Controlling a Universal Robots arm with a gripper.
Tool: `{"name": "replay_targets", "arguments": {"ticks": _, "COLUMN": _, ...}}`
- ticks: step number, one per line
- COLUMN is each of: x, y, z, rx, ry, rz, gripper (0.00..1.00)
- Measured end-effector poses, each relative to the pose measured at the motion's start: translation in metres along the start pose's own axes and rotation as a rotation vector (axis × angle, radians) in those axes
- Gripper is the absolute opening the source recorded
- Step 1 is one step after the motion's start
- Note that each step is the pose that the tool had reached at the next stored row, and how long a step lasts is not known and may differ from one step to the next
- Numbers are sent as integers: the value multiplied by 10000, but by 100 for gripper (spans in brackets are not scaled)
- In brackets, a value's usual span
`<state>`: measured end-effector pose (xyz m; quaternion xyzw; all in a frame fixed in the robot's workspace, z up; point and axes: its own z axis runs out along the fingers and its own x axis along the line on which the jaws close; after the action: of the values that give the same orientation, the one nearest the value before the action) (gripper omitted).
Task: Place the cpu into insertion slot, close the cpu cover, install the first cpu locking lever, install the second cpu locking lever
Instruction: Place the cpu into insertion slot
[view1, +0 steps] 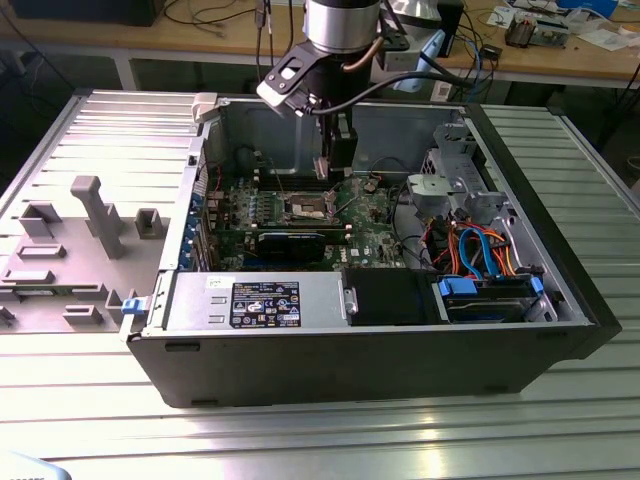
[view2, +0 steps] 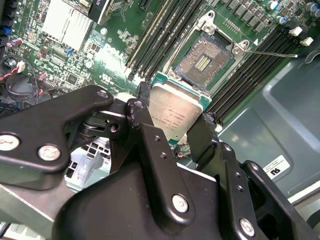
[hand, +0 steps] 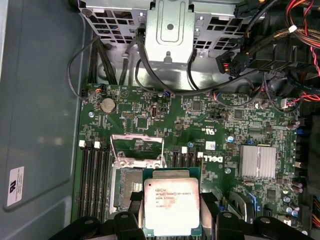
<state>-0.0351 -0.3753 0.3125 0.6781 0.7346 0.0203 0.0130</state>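
entry: chip. flat grey square, printed face up, clamped by two opposite edges between the black fingers of the gripper. the gripper is thus closed on the chip, and nothing else is held.

location: the chip is carried in the air over the green board, inside the open computer case. it is not yet seated.

entry: socket. square, with a dark pin field in a shiny silver rim. it is uncovered and bare.

relation: the socket is found below the chip and offset from it. in the first wrist view only one side of the socket is overlapped by the chip. the rest lies out from under it, on the side away from the silver heat sink. in the exterior view the gripper is seen just above the board, a little to the exterior view's right of the socket. seating is judged to turn on this sideways offset, together with the height left above the board.

orientation: no long axis can be given (the sides read as near equal). the chip's edges are judged parallel to the socket's rim, and its face roughly level with the board.

entry: cover plate. thin silver frame with a square window, swung up and open, with the socket between it and the gripper. the socket mouth is left clear.

entry: wire lever. thin, judged released, standing out beside the socket.

progress: the first step is judged in hand. the cover is not closed and no lever is latched.
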Motion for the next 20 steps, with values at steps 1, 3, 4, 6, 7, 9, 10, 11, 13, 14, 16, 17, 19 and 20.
{"name": "replay_targets", "arguments": {"ticks": 1, "x": 0, "y": 0, "z": 2, "rx": 0, "ry": 0, "rz": 0, "gripper": 54}}
{"name": "replay_targets", "arguments": {"ticks": 3, "x": 2, "y": 0, "z": 6, "rx": 0, "ry": 1, "rz": 0, "gripper": 54}}
{"name": "replay_targets", "arguments": {"ticks": 4, "x": 2, "y": 0, "z": 8, "rx": 1, "ry": 0, "rz": 0, "gripper": 54}}
{"name": "replay_targets", "arguments": {"ticks": 6, "x": 3, "y": 0, "z": 12, "rx": 0, "ry": 0, "rz": 0, "gripper": 54}}
{"name": "replay_targets", "arguments": {"ticks": 7, "x": 5, "y": 0, "z": 15, "rx": 0, "ry": 0, "rz": 0, "gripper": 54}}
{"name": "replay_targets", "arguments": {"ticks": 9, "x": 6, "y": -1, "z": 19, "rx": 0, "ry": 1, "rz": 0, "gripper": 54}}
{"name": "replay_targets", "arguments": {"ticks": 10, "x": 8, "y": -1, "z": 22, "rx": -1, "ry": 2, "rz": 0, "gripper": 54}}
{"name": "replay_targets", "arguments": {"ticks": 11, "x": 9, "y": 0, "z": 24, "rx": -1, "ry": 2, "rz": 0, "gripper": 54}}
{"name": "replay_targets", "arguments": {"ticks": 13, "x": 11, "y": 0, "z": 27, "rx": -1, "ry": 1, "rz": 0, "gripper": 54}}
{"name": "replay_targets", "arguments": {"ticks": 14, "x": 12, "y": 0, "z": 29, "rx": -1, "ry": 2, "rz": 0, "gripper": 54}}
{"name": "replay_targets", "arguments": {"ticks": 16, "x": 15, "y": 0, "z": 32, "rx": -1, "ry": 1, "rz": 0, "gripper": 54}}
{"name": "replay_targets", "arguments": {"ticks": 17, "x": 17, "y": 0, "z": 34, "rx": 0, "ry": 1, "rz": 0, "gripper": 54}}
{"name": "replay_targets", "arguments": {"ticks": 19, "x": 19, "y": 0, "z": 38, "rx": 0, "ry": 1, "rz": 0, "gripper": 54}}
{"name": "replay_targets", "arguments": {"ticks": 20, "x": 20, "y": 0, "z": 39, "rx": 0, "ry": 1, "rz": 0, "gripper": 54}}
